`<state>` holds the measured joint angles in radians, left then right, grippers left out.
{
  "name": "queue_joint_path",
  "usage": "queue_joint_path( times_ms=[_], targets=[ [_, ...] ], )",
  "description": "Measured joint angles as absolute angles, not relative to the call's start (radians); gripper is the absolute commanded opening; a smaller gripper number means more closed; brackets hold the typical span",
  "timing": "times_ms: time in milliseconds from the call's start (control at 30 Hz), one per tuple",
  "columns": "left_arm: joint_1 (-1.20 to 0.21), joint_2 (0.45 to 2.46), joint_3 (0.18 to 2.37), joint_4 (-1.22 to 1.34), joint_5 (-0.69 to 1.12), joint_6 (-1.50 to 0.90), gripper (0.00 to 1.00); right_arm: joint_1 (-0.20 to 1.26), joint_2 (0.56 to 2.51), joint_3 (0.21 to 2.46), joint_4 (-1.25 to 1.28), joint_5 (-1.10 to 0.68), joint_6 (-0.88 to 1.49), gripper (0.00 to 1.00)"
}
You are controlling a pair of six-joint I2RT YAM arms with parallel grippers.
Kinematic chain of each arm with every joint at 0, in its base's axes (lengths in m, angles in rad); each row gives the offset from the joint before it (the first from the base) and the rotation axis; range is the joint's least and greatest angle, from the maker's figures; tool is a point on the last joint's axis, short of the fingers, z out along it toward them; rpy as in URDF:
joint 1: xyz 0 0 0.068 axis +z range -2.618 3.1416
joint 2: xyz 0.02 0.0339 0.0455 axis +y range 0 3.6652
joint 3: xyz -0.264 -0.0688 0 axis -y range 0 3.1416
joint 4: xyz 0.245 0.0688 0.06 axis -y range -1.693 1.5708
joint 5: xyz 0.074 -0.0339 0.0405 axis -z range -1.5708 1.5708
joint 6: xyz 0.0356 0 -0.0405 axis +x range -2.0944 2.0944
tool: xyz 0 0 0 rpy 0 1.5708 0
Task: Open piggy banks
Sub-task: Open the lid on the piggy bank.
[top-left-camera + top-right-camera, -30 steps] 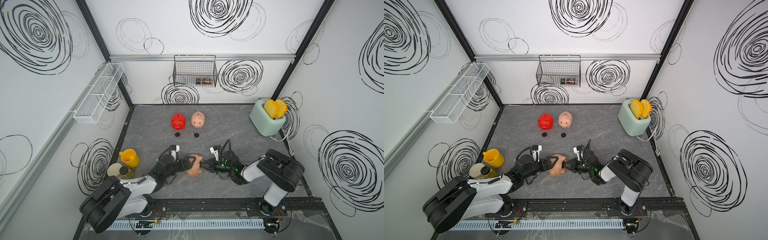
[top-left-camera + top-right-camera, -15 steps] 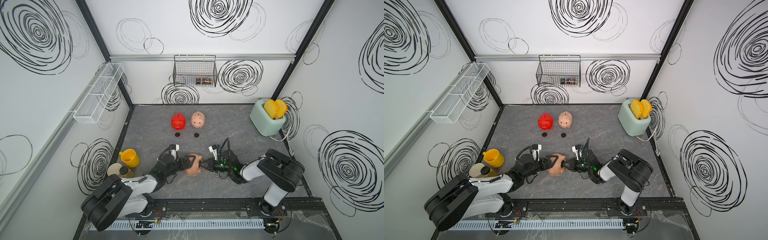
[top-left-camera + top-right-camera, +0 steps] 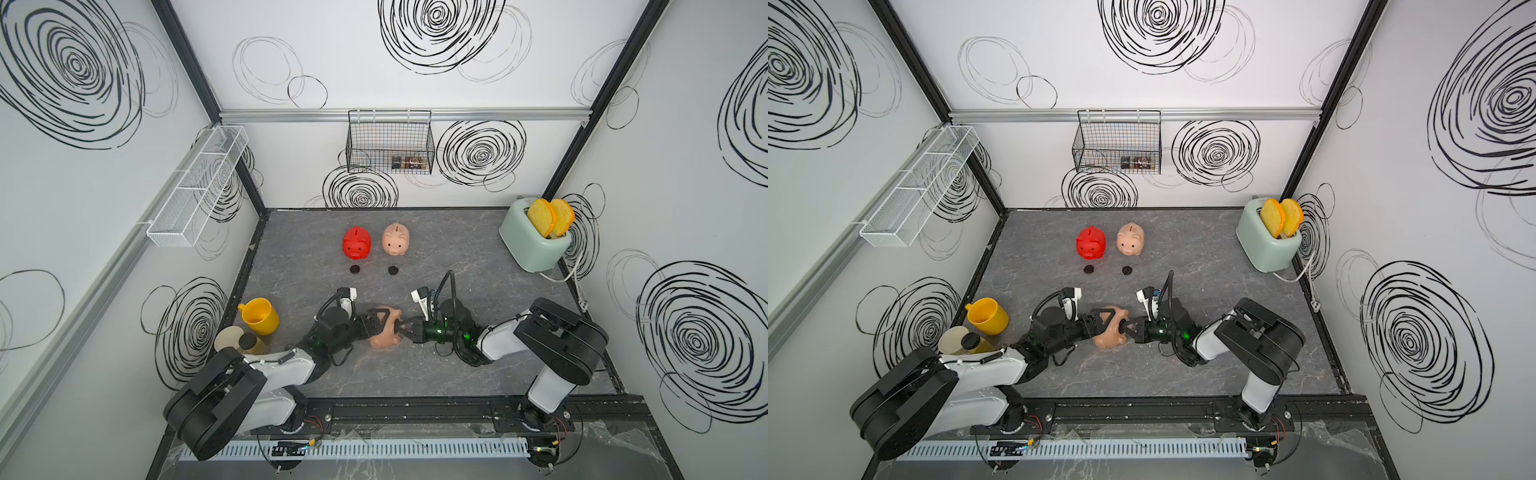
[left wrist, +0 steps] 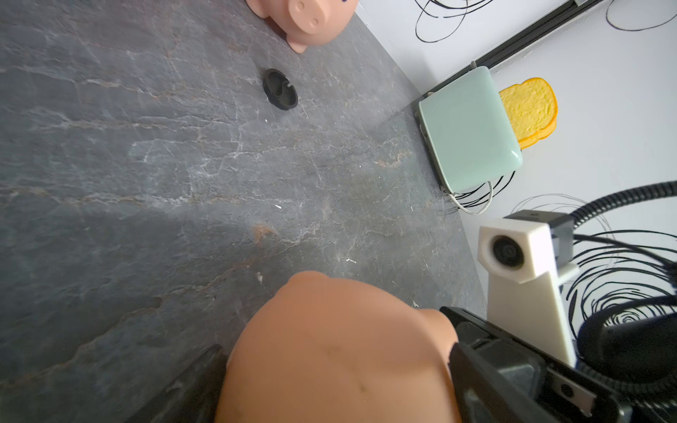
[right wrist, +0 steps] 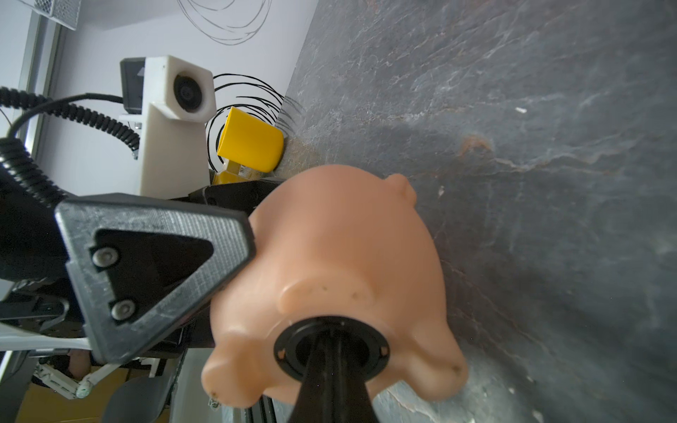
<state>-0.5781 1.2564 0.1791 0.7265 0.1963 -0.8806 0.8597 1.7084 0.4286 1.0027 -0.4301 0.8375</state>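
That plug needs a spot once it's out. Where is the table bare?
Bare: between pink pig and toaster; back left corner beside red pig; front strip by the rail. Crowded: mid-table, where left gripper holds tan pig and right gripper pinches its plug; loose plugs before the back pigs; mug at left edge.

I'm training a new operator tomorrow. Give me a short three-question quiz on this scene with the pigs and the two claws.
1. True or false: the left claw grips the peach pig.
2. The right claw, shut, meets that pig at its: A snout, B belly plug, C coin slot?
3. How many loose plugs lie on the table?
Key: 1 true; 2 B; 3 two.
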Motion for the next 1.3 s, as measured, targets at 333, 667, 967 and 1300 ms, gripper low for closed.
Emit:
queue_joint_path(
  times_ms=[333,667,967,1300],
  targets=[
    [-0.578,1.273,0.185,0.743,0.215,-0.87,0.96,0.884,1.715,0.372,1.103,-0.342,0.666,0.0],
    [-0.581,1.29,0.186,0.76,0.23,-0.865,0.96,0.924,1.701,0.331,1.155,-0.226,0.402,0.0],
    [-0.58,1.319,0.195,0.781,0.233,-0.865,0.96,0.96,1.701,0.336,1.148,-0.173,0.169,0.0],
    [-0.577,1.342,0.214,0.783,0.217,-0.859,0.96,0.979,1.7,0.351,1.127,-0.145,0.073,0.0]
  ],
)
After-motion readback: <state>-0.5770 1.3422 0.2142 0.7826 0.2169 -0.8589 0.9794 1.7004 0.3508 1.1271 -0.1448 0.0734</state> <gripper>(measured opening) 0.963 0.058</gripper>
